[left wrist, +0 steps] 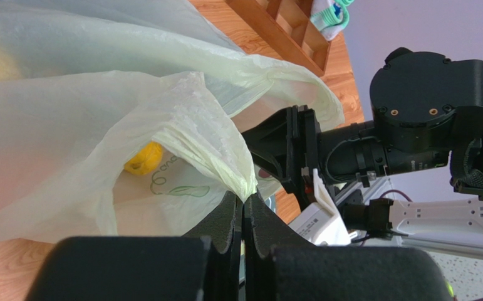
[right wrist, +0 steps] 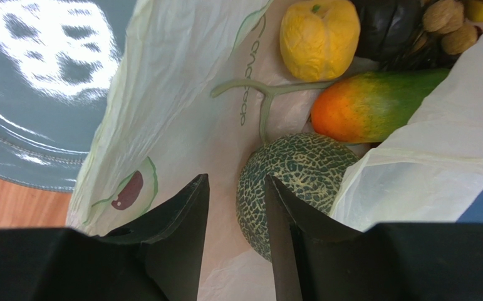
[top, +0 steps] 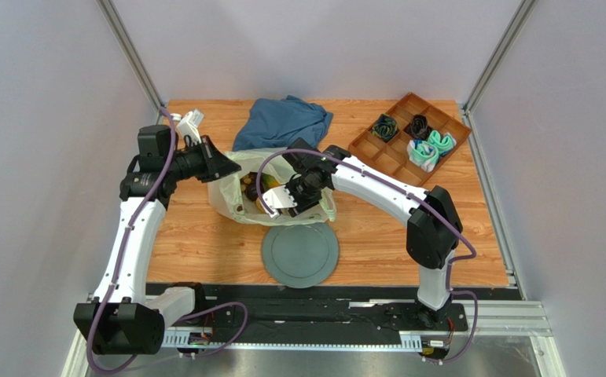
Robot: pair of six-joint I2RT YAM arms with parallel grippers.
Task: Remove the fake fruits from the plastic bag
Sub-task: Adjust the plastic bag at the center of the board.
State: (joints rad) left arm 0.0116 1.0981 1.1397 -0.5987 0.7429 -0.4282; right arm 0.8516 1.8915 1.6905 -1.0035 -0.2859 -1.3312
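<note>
The right gripper, black fingers apart and clamped on nothing, reaches into the mouth of the thin, translucent pale yellow-green plastic bag, just beside a netted green plastic melon. Past it lie an orange-to-green plastic mango, a yellow pepper-shaped piece, a dark purple piece and small tan pieces. The left gripper, jaws together, pinches the bag's rim and lifts it. The bag sits mid-table, just behind a grey round plate at the wooden table's near edge. The fruits look rigid and light. The round melon may slip, and the slimmer mango, taken across its middle, seems the surer hold. The soft film could snag.
</note>
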